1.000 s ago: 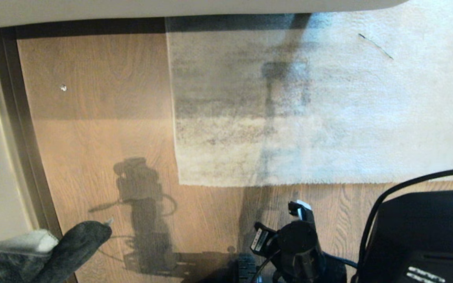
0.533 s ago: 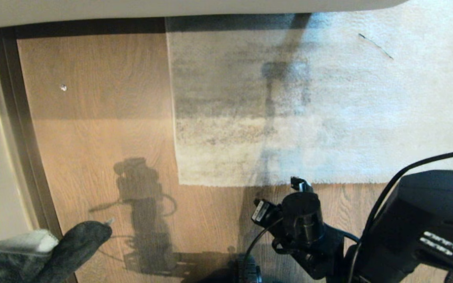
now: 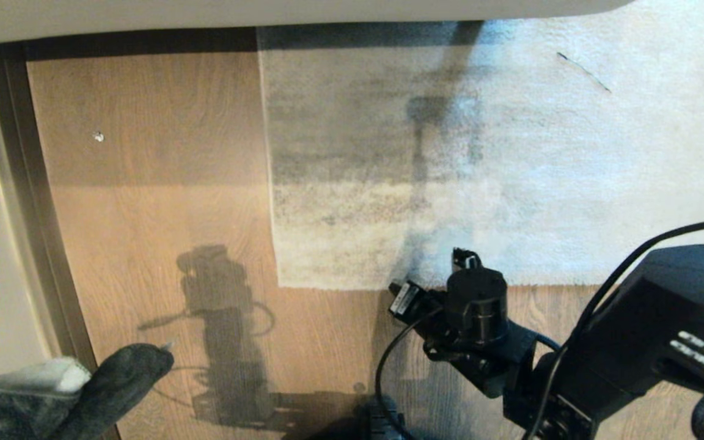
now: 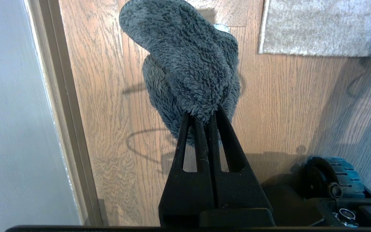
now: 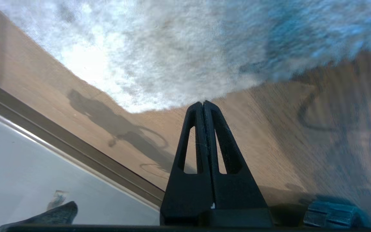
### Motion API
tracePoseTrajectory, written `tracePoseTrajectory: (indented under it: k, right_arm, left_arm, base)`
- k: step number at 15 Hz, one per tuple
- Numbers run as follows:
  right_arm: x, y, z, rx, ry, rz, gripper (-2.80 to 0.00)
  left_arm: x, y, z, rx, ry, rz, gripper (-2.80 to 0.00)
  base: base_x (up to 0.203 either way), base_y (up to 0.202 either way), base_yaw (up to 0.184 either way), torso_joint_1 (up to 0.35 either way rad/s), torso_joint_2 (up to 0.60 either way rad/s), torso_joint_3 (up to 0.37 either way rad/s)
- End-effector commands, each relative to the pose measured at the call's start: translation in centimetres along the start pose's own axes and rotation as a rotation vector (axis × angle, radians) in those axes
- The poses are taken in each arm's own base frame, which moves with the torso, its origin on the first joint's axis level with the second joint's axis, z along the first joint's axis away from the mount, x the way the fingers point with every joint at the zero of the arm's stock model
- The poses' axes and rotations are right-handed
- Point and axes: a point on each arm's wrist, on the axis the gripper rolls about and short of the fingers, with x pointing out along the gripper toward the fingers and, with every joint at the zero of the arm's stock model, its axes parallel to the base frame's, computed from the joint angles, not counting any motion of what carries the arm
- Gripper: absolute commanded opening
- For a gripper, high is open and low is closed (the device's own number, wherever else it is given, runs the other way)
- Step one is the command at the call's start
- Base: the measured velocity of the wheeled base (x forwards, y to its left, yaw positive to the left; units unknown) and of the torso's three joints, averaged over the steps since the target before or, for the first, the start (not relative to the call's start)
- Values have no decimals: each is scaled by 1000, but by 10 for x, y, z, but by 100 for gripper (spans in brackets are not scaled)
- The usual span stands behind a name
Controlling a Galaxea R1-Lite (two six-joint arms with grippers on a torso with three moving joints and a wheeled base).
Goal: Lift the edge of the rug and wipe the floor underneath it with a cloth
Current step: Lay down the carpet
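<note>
While the left pincer (image 4: 201,117) pinches the cloth (image 4: 185,64), the right pincer (image 5: 204,104), pressed together, should spread before sliding under the rug edge (image 3: 340,286).

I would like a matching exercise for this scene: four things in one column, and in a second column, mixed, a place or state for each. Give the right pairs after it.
Things:
1. cloth
2. rug edge
3. right tool
4. floor

Places or states:
A. lies flat, not yet lifted
B. shut and empty, near the rug's border
C. pinched in the shut left tool
D. bare wood planks beside the rug

Pairs: 1-C, 2-A, 3-B, 4-D
</note>
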Motion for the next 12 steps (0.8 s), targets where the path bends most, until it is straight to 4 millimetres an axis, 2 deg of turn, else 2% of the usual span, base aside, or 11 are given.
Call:
tracePoseTrajectory:
  k: [1,3,9,12]
  right_arm:
    - [0,-1,5,6,-3,-3,-280]
    - [4,-2,7,9,-4,-2,-280]
    - [38,-5,10,44,-45,20,-280]
    - [46,-3,8,53,-55,38,-280]
  left_arm:
    - [0,0,0,0,-1,1,-280]
    - [0,0,0,0,-1,1,-280]
    - [0,0,0,0,-1,0,-280]
    - [0,0,0,0,-1,1,-280]
  base:
    - [0,0,0,0,0,0]
    - [0,0,0,0,0,0]
    - [0,0,0,0,0,0]
    - [0,0,0,0,0,0]
